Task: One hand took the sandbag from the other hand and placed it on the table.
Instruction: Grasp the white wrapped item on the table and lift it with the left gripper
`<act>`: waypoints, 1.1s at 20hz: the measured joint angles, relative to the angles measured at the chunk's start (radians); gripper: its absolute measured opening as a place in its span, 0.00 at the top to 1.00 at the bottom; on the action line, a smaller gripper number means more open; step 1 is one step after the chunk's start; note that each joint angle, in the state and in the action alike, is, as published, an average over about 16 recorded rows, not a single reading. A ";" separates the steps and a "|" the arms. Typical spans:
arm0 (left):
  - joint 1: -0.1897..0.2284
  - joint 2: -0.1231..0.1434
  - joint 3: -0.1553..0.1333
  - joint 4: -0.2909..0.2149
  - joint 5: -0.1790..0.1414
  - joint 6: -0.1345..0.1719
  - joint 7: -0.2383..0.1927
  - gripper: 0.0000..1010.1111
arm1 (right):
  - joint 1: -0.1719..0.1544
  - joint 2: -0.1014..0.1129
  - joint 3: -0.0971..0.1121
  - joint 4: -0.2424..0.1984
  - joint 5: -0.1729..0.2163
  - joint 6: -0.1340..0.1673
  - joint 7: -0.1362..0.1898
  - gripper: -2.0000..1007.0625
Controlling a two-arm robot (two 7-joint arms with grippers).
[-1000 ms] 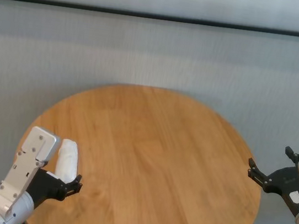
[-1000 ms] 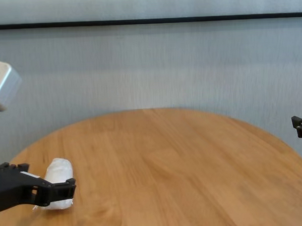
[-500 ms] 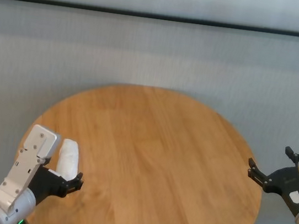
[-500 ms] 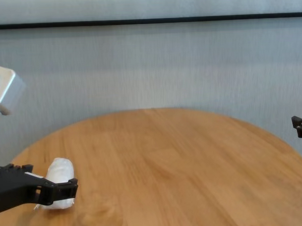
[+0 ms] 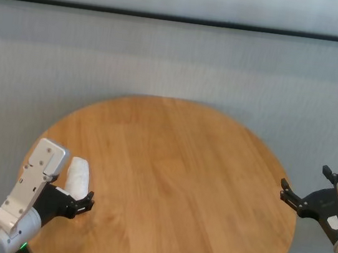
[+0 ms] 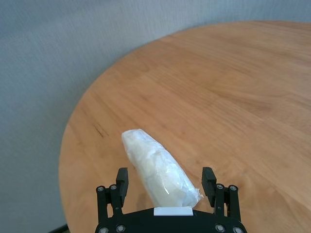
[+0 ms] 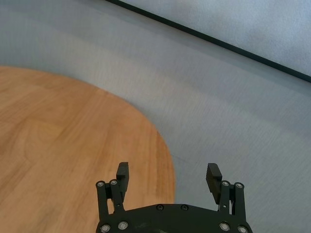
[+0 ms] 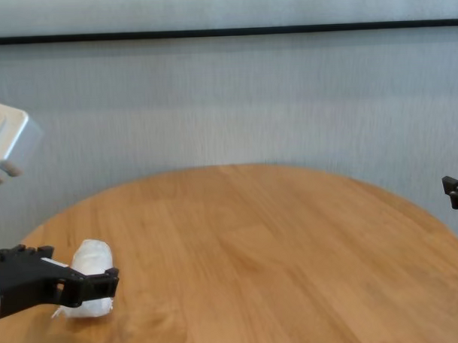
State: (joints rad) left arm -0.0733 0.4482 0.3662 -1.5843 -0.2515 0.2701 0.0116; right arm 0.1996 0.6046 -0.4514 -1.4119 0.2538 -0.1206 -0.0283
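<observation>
The sandbag [image 6: 158,170] is seen lying on the table [image 6: 233,97] between the spread fingers of the left gripper [image 6: 165,180], apparently clear of both, its far end pointing away from the palm. Nothing is held by that gripper. A snag could be caused if the fingers were drawn back crookedly: the shiny wrap might be caught and the bag dragged toward the table's near edge. Far across the table, the right gripper [image 7: 168,175] is parked beyond the rim, jaws wide, empty.

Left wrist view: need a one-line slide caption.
Left claw open around the plastic-wrapped white sandbag, which lies on the round wooden table near its edge.
</observation>
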 joint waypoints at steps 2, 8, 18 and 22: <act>-0.005 -0.005 -0.001 0.010 0.003 -0.006 -0.007 0.01 | 0.000 0.000 0.000 0.000 0.000 0.000 0.000 0.00; -0.019 -0.020 -0.005 0.034 0.014 -0.015 -0.024 0.01 | 0.000 0.000 0.000 0.000 0.000 0.000 0.000 0.00; -0.034 -0.040 -0.010 0.056 0.041 0.002 -0.038 0.01 | 0.000 0.000 0.000 0.000 0.000 0.000 0.000 0.00; -0.035 -0.046 -0.014 0.061 0.050 0.014 -0.042 0.01 | 0.000 0.000 0.000 0.000 0.000 0.000 0.000 0.00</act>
State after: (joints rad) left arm -0.1085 0.4023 0.3521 -1.5236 -0.2017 0.2837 -0.0302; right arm 0.1996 0.6046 -0.4514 -1.4119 0.2538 -0.1206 -0.0283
